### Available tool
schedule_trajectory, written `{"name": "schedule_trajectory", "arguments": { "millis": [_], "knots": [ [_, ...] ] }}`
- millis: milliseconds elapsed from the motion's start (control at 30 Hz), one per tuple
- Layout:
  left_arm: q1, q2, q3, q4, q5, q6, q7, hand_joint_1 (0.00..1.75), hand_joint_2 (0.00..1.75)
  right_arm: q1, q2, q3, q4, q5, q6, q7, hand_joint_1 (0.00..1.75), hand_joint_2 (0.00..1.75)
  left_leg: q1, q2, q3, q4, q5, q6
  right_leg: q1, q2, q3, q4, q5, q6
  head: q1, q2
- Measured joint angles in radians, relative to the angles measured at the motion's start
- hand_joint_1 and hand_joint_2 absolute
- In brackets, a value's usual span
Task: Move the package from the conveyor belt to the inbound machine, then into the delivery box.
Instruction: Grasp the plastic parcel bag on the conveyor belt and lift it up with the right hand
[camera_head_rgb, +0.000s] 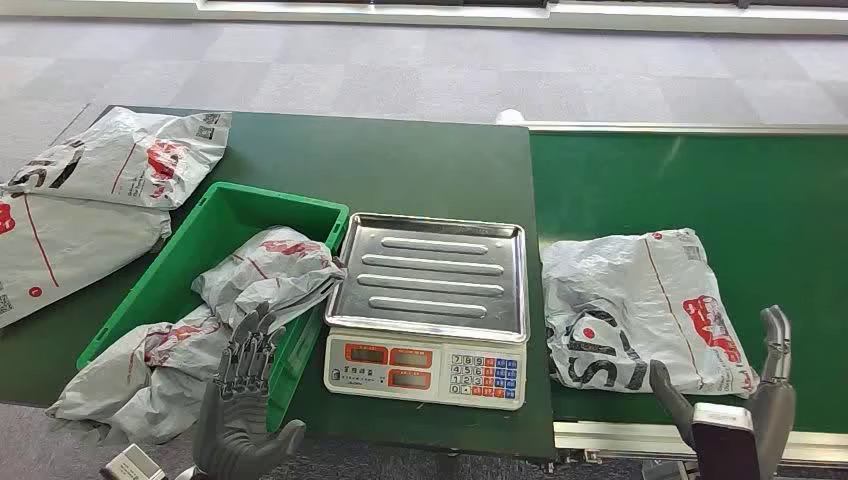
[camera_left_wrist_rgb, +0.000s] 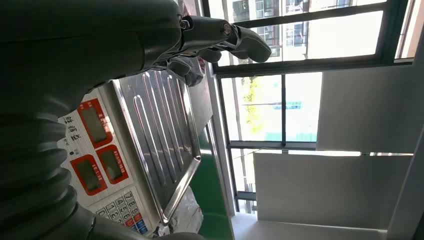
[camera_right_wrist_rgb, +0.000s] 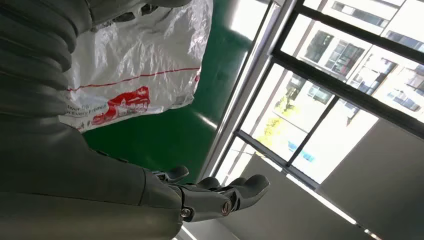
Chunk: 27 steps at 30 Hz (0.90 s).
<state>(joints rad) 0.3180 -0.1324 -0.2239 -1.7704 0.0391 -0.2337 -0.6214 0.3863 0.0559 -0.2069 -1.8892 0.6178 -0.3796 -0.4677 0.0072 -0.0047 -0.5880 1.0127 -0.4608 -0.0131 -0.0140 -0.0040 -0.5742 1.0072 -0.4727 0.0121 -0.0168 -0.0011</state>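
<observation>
The package, a grey-white plastic mailer with red and black print, is lying flat on the green conveyor belt, close to the belt's near edge and just beside the scale. Its long axis is running roughly across the belt's width, slanting from the scale side toward the near right corner. The right hand is being held just in front of that near right corner, fingers raised and spread, with nothing gripped; in the right wrist view the same hand is seen empty, with the package lying beyond it on the green surface. Whether the thumb is touching the bag's edge cannot be told.

The inbound machine, a weighing scale with a bare steel tray and a keypad front, is standing immediately left of the package, on the dark table. Further left, the delivery box, a green crate, is already holding several similar bags. The left hand is being held over the near corner of that crate, fingers apart and empty, well apart from the package.

The right hand is judged clearly the nearer one, so the pick-up is being set up from that side, with a leftward carry onto the tray to follow.
</observation>
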Motion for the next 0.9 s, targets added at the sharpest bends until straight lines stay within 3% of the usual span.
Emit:
{"name": "schedule_trajectory", "arguments": {
  "millis": [233,433,567,700,900],
  "knots": [
    [0.004,0.005,0.0,-0.004,0.001,0.006,0.0,0.0,1.75,0.016,-0.015,0.044,-0.01,0.022,-0.023,0.031,0.0,1.75,0.0,0.0,0.0,0.0,0.0,0.0,0.0,0.0,0.001,0.0,0.0,0.0,0.0,0.0],
    [-0.007,0.019,-0.008,-0.007,0.008,0.017,-0.001,0.0,1.75,-0.118,-0.111,0.065,0.084,0.165,0.023,0.249,0.0,1.75,0.0,0.004,-0.002,0.0,-0.001,0.001,-0.001,0.005,0.002,0.0,0.002,0.001,0.0,0.0],
    [-0.01,0.034,-0.019,-0.006,0.029,0.032,-0.001,0.0,1.75,-0.329,-0.188,0.066,0.326,0.222,0.139,0.389,0.0,1.75,-0.001,0.008,-0.001,0.001,0.001,0.001,-0.001,0.008,0.002,0.0,0.005,0.002,0.0,0.0],
    [-0.015,0.047,-0.029,-0.004,0.043,0.035,0.0,0.0,1.75,-0.558,-0.244,0.066,0.686,0.266,0.199,0.459,0.0,1.75,-0.001,0.006,0.002,0.002,0.006,0.003,-0.001,0.006,0.0,0.0,0.009,0.002,0.0,0.0],
    [-0.016,0.057,-0.035,-0.003,0.045,0.037,0.001,0.0,1.75,-0.685,-0.265,0.066,0.959,0.28,0.192,0.462,0.0,1.75,-0.001,0.001,-0.001,0.001,0.007,0.002,0.0,0.002,-0.001,0.0,0.009,0.002,0.0,0.0]
  ]
}}
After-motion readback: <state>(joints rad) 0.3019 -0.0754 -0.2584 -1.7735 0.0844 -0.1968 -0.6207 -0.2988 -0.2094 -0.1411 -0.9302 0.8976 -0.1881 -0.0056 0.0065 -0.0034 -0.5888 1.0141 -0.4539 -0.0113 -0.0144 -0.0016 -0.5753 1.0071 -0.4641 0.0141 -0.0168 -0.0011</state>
